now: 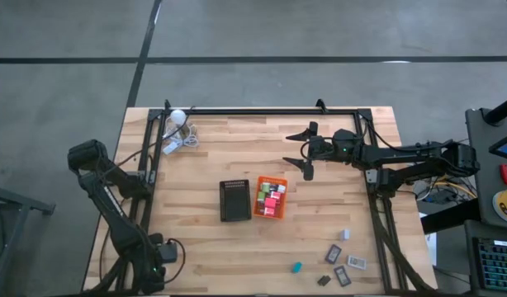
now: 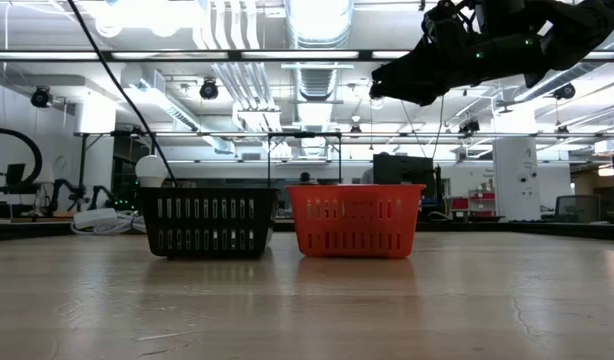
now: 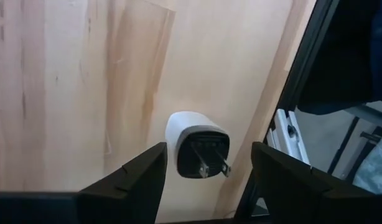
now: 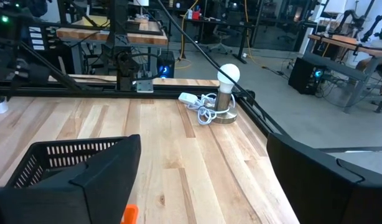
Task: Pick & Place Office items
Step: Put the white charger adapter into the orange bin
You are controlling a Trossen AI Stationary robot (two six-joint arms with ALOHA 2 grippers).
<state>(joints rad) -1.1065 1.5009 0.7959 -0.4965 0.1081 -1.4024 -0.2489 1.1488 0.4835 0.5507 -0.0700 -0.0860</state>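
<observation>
Above wooden table [image 1: 237, 247], right gripper [image 1: 310, 152] splayed wide, slatted orange tray [image 1: 270, 197] of blocks, left gripper [image 3: 206, 180] parted.

The left gripper [image 3: 206, 177] hangs over the pale wooden counter [image 3: 73, 81], its two dark fingers [image 3: 138, 177] spread wide apart. Between them on the wood lies a white plug adapter [image 3: 194, 146], its dark face with two metal prongs turned toward the camera. A black frame rail [image 3: 284, 106] runs along the counter's edge.
</observation>
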